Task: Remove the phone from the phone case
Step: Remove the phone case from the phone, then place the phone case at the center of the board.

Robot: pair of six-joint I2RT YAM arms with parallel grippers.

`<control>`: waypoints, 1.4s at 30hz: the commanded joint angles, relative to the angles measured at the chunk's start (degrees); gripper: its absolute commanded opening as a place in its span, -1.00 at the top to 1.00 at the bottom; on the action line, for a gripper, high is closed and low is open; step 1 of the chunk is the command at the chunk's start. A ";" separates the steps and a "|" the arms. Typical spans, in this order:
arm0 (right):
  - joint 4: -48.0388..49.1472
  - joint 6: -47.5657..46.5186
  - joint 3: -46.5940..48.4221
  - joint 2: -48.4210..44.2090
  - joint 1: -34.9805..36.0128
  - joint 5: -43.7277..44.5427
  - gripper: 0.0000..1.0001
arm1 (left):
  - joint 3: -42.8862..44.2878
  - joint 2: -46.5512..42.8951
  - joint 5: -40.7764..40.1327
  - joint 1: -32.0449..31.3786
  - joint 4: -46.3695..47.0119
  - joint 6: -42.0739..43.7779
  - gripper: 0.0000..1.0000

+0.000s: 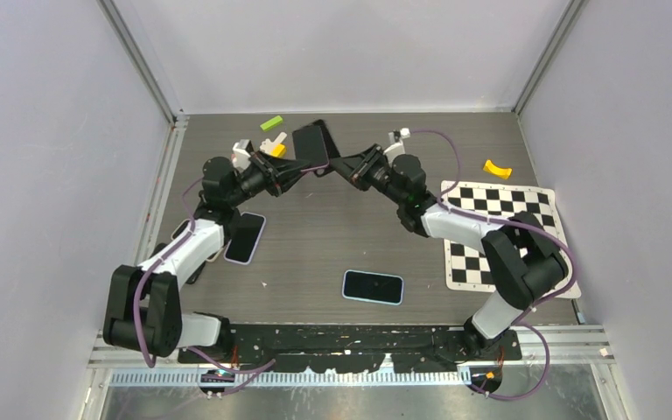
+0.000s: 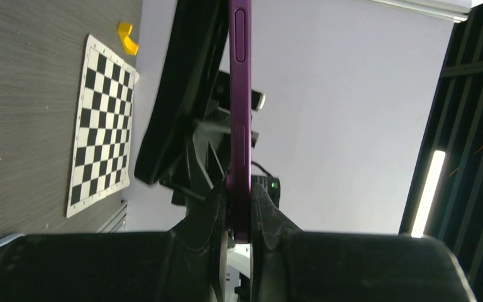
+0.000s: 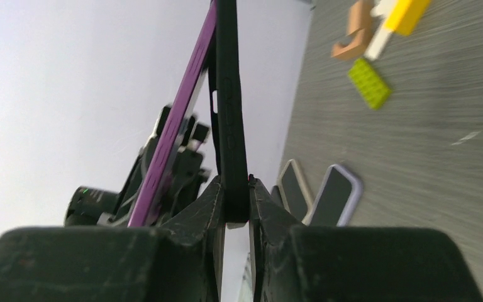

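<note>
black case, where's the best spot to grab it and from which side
Pinch the black case on its thin free edge, where it splays away from the purple phone. Come in edge-on from the right, opposite the left gripper that clamps the phone's edge. The right gripper has its jaws on that edge now.
</note>
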 commanded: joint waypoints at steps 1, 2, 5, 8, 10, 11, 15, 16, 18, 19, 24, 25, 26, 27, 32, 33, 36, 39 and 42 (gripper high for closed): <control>-8.48 -6.76 -1.30 -4.64 -6.83 6.44 0.99 | 4.03 1.64 7.38 -1.56 7.80 1.07 1.00; -12.92 -8.14 -1.35 -5.14 -8.80 8.62 0.99 | 4.04 2.45 7.59 -1.75 8.96 0.62 1.00; -21.81 -15.31 -0.64 -6.53 -12.09 14.49 0.99 | 4.10 6.04 7.72 -2.97 12.89 0.29 1.00; -25.75 -18.52 -0.41 -6.19 -15.31 18.23 0.99 | 5.39 10.80 7.91 -5.18 15.19 2.14 1.00; -25.53 -16.99 -0.78 -5.20 -18.10 16.78 0.99 | 7.53 14.91 7.90 -6.52 14.54 5.65 1.00; -25.34 -16.47 -0.92 -4.28 -19.90 15.16 0.99 | 9.31 17.11 7.40 -7.21 13.45 7.27 1.00; -24.41 -13.42 -0.47 -0.92 -25.39 9.10 0.99 | 16.37 27.32 3.94 -9.66 11.57 12.08 1.00; -24.64 -13.40 0.17 0.28 -26.08 8.45 0.99 | 19.08 30.35 3.36 -10.20 10.96 13.88 1.00; -24.73 -13.73 1.26 2.44 -27.94 6.49 0.99 | 25.52 35.94 2.36 -11.27 5.36 18.44 1.00; -24.42 -13.65 1.55 3.28 -29.24 4.53 0.99 | 29.49 38.85 1.97 -11.67 1.51 20.85 1.00; -22.56 -13.19 5.00 11.09 -32.42 -2.86 0.90 | 45.42 50.14 -2.62 -12.93 -15.82 32.19 1.00; -22.17 -13.19 5.31 11.95 -32.60 -3.29 0.89 | 48.66 52.48 -3.22 -13.27 -18.95 33.24 1.00; -22.08 -13.29 5.92 13.52 -32.59 -3.81 0.86 | 51.58 54.69 -3.58 -13.59 -21.96 33.66 1.00; -22.36 -13.44 6.34 14.22 -32.64 -3.85 0.85 | 54.35 57.11 -3.45 -13.88 -22.78 33.41 1.00; -23.38 -13.87 8.26 18.48 -34.16 -3.70 0.66 | 66.48 65.72 -5.08 -15.56 -29.51 33.95 1.00; -23.76 -14.15 8.37 19.00 -34.29 -3.62 0.57 | 68.27 66.91 -5.68 -15.90 -30.88 34.62 1.00; -26.07 -15.37 9.00 19.53 -34.73 -3.06 0.43 | 73.81 70.21 -7.09 -17.09 -36.25 37.77 1.00; -30.80 -18.97 10.69 19.29 -34.84 -2.13 0.19 | 79.14 73.47 -7.80 -17.79 -41.53 40.06 0.93; -35.16 -21.82 12.33 18.96 -34.86 0.04 0.02 | 80.53 74.86 -7.50 -18.00 -42.77 39.92 0.51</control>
